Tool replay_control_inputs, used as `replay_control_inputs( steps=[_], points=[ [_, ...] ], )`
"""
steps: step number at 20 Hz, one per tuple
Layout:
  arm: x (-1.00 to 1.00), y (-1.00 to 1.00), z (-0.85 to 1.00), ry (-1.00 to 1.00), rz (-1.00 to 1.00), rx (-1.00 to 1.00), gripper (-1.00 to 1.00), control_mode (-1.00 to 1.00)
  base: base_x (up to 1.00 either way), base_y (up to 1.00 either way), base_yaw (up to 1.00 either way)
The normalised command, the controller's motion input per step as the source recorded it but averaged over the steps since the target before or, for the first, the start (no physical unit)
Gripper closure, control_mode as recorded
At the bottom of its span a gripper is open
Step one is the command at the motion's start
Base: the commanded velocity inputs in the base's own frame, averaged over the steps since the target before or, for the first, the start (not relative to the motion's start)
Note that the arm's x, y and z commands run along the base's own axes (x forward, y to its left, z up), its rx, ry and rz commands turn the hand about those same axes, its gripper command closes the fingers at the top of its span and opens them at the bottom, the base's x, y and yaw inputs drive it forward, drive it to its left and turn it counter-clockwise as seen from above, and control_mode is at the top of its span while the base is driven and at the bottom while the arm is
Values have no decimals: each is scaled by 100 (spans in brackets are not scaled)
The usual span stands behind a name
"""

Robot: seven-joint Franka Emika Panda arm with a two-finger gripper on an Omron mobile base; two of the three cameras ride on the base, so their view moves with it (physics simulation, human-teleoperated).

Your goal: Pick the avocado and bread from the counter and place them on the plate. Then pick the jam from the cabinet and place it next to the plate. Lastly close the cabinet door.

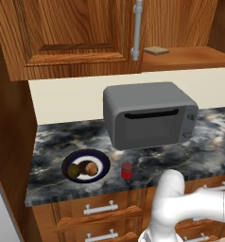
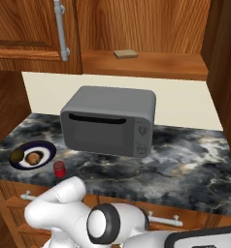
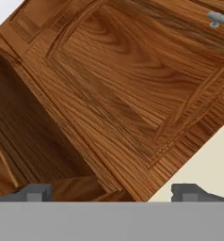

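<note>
jaws spread wide, empty, facing the cabinet (image 3: 132, 84) door's wooden panel

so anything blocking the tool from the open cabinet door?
Nothing visible. The tool, open, faces a panelled cabinet door with bare air between. The jam already stands beside the plate.

The microwave (image 1: 150, 113) blocks the middle of the surface (image 1: 204, 151). The plate (image 1: 103, 166) and jam (image 1: 127, 170) crowd its front left; the right side lies open. Above, the cabinet (image 1: 180, 56) shelf is reachable beside the closed door (image 1: 72, 33).
</note>
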Motion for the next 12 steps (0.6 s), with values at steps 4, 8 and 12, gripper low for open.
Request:
replay_control_inputs(
  steps=[4,8,12],
  points=[
    [12,27,-57,30,44,-12,-100,-100,0,0,0],
    [-17,99,-58,13,49,-30,-100,-100,0,0,0],
    [58,100,-21,6,18,-30,-100,-100,0,0,0]
  ],
)
